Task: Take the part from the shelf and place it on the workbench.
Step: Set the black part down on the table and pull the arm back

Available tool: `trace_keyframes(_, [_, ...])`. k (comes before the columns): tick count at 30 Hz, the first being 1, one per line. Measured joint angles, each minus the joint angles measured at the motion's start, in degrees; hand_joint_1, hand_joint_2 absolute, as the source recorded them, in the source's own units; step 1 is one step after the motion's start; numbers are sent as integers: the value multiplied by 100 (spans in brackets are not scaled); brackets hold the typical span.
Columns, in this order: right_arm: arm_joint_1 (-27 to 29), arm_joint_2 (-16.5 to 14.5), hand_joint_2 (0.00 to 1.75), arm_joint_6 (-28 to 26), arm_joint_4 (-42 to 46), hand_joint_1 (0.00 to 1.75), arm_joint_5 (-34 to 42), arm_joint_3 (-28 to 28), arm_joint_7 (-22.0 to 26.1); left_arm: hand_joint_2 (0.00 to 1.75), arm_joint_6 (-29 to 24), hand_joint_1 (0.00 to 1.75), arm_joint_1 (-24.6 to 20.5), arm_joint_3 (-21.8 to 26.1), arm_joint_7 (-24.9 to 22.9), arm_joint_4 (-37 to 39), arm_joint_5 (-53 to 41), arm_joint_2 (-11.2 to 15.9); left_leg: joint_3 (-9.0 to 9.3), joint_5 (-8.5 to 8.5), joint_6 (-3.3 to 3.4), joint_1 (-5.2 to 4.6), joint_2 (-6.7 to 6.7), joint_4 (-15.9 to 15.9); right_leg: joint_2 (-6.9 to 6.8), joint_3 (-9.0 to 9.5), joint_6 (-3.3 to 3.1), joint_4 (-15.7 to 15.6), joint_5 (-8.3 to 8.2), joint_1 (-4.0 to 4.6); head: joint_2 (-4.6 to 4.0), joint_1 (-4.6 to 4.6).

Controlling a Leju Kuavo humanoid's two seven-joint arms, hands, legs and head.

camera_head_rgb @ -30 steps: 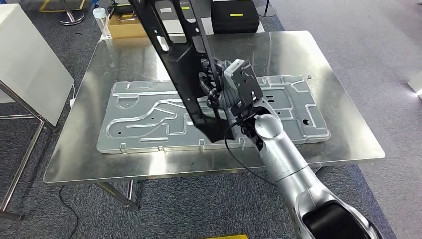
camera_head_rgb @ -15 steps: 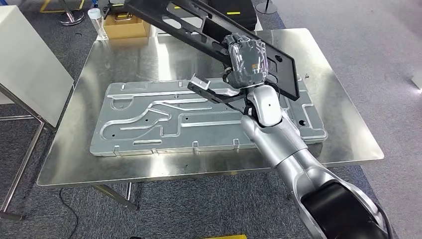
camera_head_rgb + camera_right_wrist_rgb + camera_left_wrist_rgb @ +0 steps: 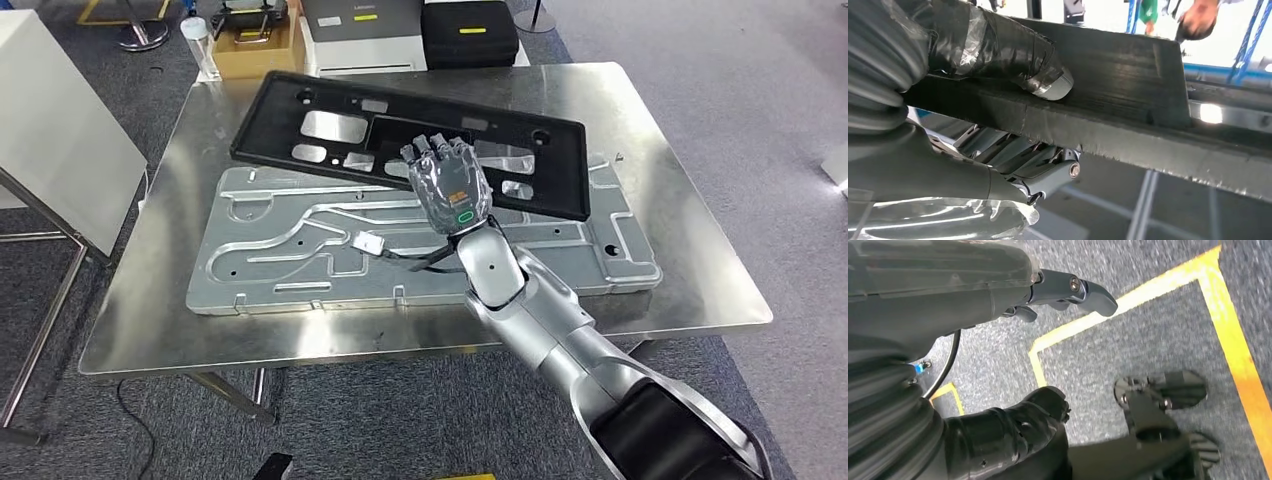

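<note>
Your right hand (image 3: 452,186) grips near edge of black part (image 3: 330,101); in wrist view, taped thumb (image 3: 1045,75) presses matte underside, fingers curl over top. Part: flat, long rectangular frame with cutouts, rough-cast edge. It lies low over workbench (image 3: 690,260), far side of embossed silver sheet-metal panel (image 3: 300,250), overlapping panel's far edge. Workbench top polished steel, reflective. Your left hand (image 3: 1063,290) hangs over grey carpet with yellow tape lines (image 3: 1148,287), fingers apart, holding nothing.
</note>
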State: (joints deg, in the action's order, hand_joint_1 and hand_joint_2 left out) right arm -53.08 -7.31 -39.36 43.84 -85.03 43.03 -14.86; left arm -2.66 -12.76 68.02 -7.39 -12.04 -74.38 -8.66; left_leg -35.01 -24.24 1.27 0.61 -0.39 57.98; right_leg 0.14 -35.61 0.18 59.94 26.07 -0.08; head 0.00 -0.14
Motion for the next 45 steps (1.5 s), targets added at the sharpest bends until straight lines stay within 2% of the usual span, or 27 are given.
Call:
trace_keyframes(2, [32,9,175,-3,-100,173,4,140,-65,175,6,0,-12,-19,4,0,-14,-10,26,30,56,25,2,-51,-1,-198,49,435,264,-12,0,8])
trace_keyframes(4, [77,16,175,-4,-197,173,4,261,-88,175,10,0,-19,-38,5,0,-17,-13,24,30,77,23,1,-51,0,-566,89,1177,588,-27,0,12])
trace_keyframes(5, [111,17,175,-4,-251,173,4,298,-53,175,11,0,-19,-45,8,0,-19,-13,23,25,79,22,0,-46,-2,-704,105,1434,649,-36,0,13])
trace_keyframes(6, [146,17,175,-4,-309,173,5,319,11,175,13,0,-18,-50,14,0,-22,-14,23,19,78,22,-2,-38,-4,-749,113,1490,597,-46,0,12])
trace_keyframes(7, [175,14,175,-5,-374,173,6,326,93,175,15,0,-18,-56,22,0,-27,-19,23,11,71,22,-6,-24,-6,-681,114,1325,447,-56,0,13])
trace_keyframes(9, [221,1,175,-7,-509,173,4,326,263,175,20,0,-23,-74,48,0,-41,-30,21,-19,41,21,-15,17,-8,-316,89,565,72,-65,0,12])
trace_keyframes(11, [272,-33,175,-9,-641,173,1,322,398,175,21,0,-32,-86,70,0,-55,-39,8,-46,-9,6,-20,53,-4,-51,48,26,-91,-44,0,11])
trace_keyframes(14, [399,-89,175,-11,-854,173,1,308,568,175,19,0,-43,-90,97,0,-68,-42,1,-50,-102,6,-19,43,2,-15,-37,-58,-101,-25,0,10])
trace_keyframes(16, [470,-131,175,-13,-988,173,11,288,690,175,16,0,-46,-91,125,0,-69,-41,-60,-172,-163,18,-9,192,-5,2,-118,-98,-127,-46,0,7])
trace_keyframes(18, [502,-180,175,-14,-1124,173,31,247,821,175,14,0,-46,-92,156,0,-62,-41,-304,-497,-209,25,2,759,-12,11,-165,-120,-139,-59,0,3])
trace_keyframes(20, [543,-215,175,-14,-1283,173,61,188,953,175,11,0,-40,-91,178,0,-41,-42,-641,-786,-235,32,5,1480,-21,10,-176,-119,-138,-50,0,3])
trace_keyframes(21, [567,-225,175,-13,-1367,173,81,153,1019,175,10,0,-33,-91,187,0,-32,-42,-719,-795,-237,33,5,1636,-24,10,-176,-117,-137,-46,0,3])
trace_keyframes(22, [586,-234,175,-14,-1446,173,109,114,1082,175,9,0,-25,-90,197,0,-23,-42,-693,-700,-230,33,5,1578,-24,11,-176,-114,-136,-43,0,3])
trace_keyframes(24, [594,-259,87,-13,-1582,86,185,21,1190,175,7,0,-21,-90,226,0,-15,-40,-341,-324,-190,31,9,857,-19,15,-166,-103,-130,-42,0,3])
trace_keyframes(26, [574,-284,0,-8,-1694,0,266,-91,1269,175,5,0,-31,-90,262,0,-5,-39,-8,-108,-138,6,9,195,-10,6,-124,-84,-123,-25,0,4])
trace_keyframes(27, [563,-293,0,-3,-1743,0,295,-145,1302,175,4,0,-32,-90,275,0,0,-39,56,-93,-114,-9,7,61,-8,1,-95,-81,-123,-19,0,5])
trace_keyframes(30, [540,-311,0,13,-1853,0,360,-279,1374,175,5,0,-15,-86,290,0,29,-38,77,-65,-30,-8,0,6,-10,3,4,-85,-121,-20,0,8])
trace_keyframes(32, [517,-317,0,39,-1903,0,403,-362,1416,87,14,0,-17,-82,303,0,72,-38,93,-26,44,21,6,-44,-11,-120,53,195,79,-23,0,11])
trace_keyframes(34, [509,-322,0,78,-1954,0,427,-430,1442,0,20,0,-15,-76,311,0,98,-38,90,-16,79,19,11,-49,-11,-437,81,891,448,-33,0,14])
trace_keyframes(35, [519,-323,0,97,-1979,0,431,-451,1445,0,21,0,-7,-74,310,0,101,-38,86,-17,82,17,10,-45,-10,-601,91,1245,585,-34,0,13])
trace_keyframes(36, [531,-323,0,109,-2003,0,436,-465,1448,0,22,0,4,-73,307,0,101,-37,84,-19,82,15,8,-38,-11,-707,96,1463,631,-35,0,14])
trace_keyframes(37, [539,-324,0,117,-2023,0,445,-480,1452,0,22,0,15,-73,300,0,101,-37,81,-22,81,14,5,-29,-11,-705,94,1459,562,-35,0,13])
trace_keyframes(38, [538,-328,0,124,-2038,0,458,-497,1456,0,22,0,22,-73,293,0,101,-37,81,-28,75,14,0,-16,-12,-587,83,1221,396,-35,0,14])
trace_keyframes(39, [529,-334,0,128,-2048,0,471,-517,1462,0,21,0,26,-73,286,0,102,-37,81,-38,65,14,-5,0,-12,-387,64,825,189,-35,0,14])
trace_keyframes(41, [499,-357,0,139,-2058,0,491,-551,1477,0,21,0,28,-72,279,0,103,-38,68,-61,24,-3,-10,35,-9,-40,17,135,-47,-13,0,13])
trace_keyframes(42, [489,-369,0,149,-2063,0,497,-560,1484,0,19,0,28,-72,277,0,105,-38,63,-68,-1,-10,-10,43,-7,37,-4,-26,-74,-1,0,12])
trace_keyframes(45, [479,-395,0,175,-2078,0,506,-570,1492,0,11,0,34,-69,272,0,109,-36,61,-70,-92,-9,-6,30,1,57,-81,-95,-85,5,0,11])
